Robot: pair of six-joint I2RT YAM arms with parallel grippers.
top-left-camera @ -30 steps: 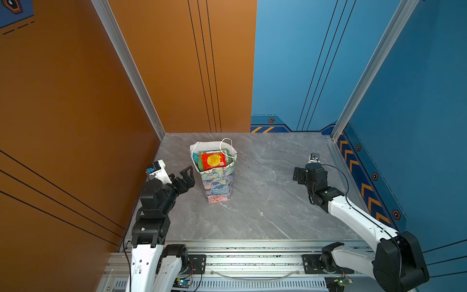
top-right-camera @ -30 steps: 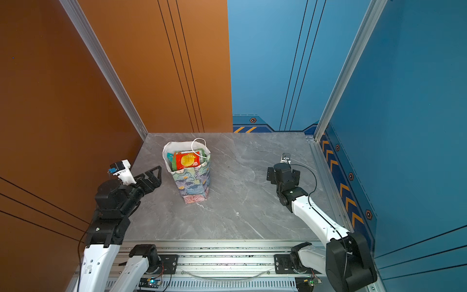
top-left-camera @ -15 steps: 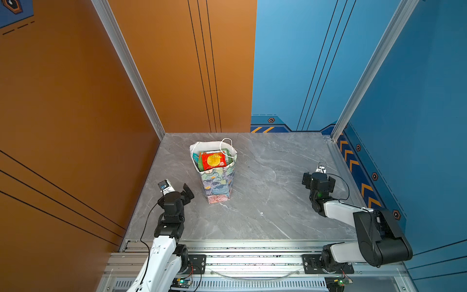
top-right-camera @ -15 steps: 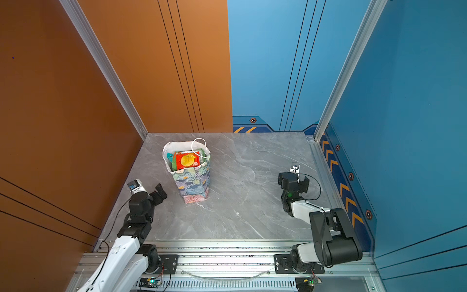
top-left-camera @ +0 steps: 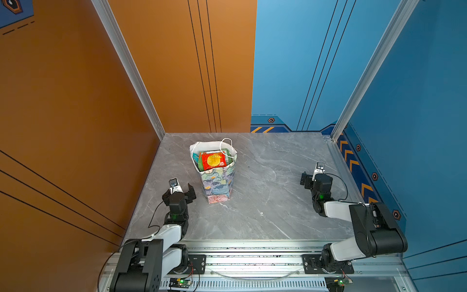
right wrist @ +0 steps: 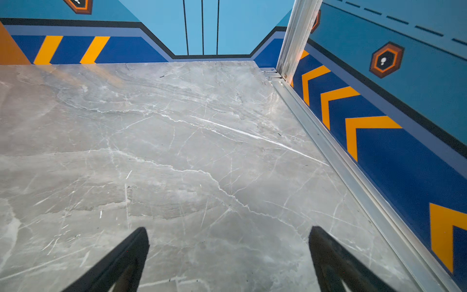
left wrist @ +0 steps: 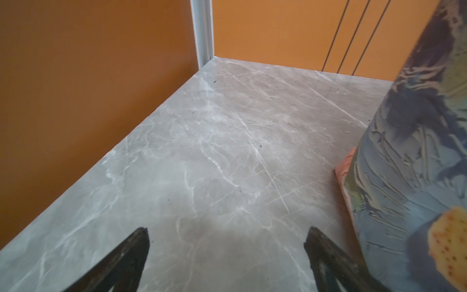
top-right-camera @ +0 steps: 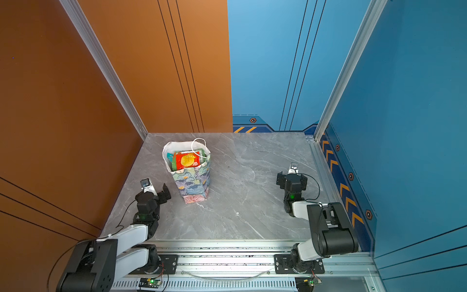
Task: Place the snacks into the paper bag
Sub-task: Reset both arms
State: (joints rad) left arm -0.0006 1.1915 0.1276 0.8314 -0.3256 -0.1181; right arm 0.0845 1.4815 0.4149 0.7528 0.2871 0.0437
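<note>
Nearest me ran a metal rail (top-left-camera: pixel 252 252) carrying the bases of both arms. Beyond it spread the grey marble-patterned tabletop (top-left-camera: pixel 265 207), veined white and lightly scratched. The left arm (top-left-camera: pixel 174 232) lay folded low over it, and the left jaws stood wide apart, holding nothing, with only bare tabletop between them in the left wrist view. The paper bag (top-left-camera: pixel 217 184) stood upright just beside them, on that arm's right and a little farther back, outside the gap; whether the nearer finger touched its flowered side I could not tell. The right arm (top-left-camera: pixel 336 209) sat well apart from the bag, close to the chevron-striped skirting (top-left-camera: pixel 353 164), the right jaws equally wide and empty over bare stone. In the bag's open mouth lay the snacks (top-left-camera: pixel 213 160), a red packet with a yellow circle uppermost and green and teal edges beside it. Behind rose orange wall panels (top-left-camera: pixel 75 113) on one side and blue wall panels (top-left-camera: pixel 417 101) on the other.
</note>
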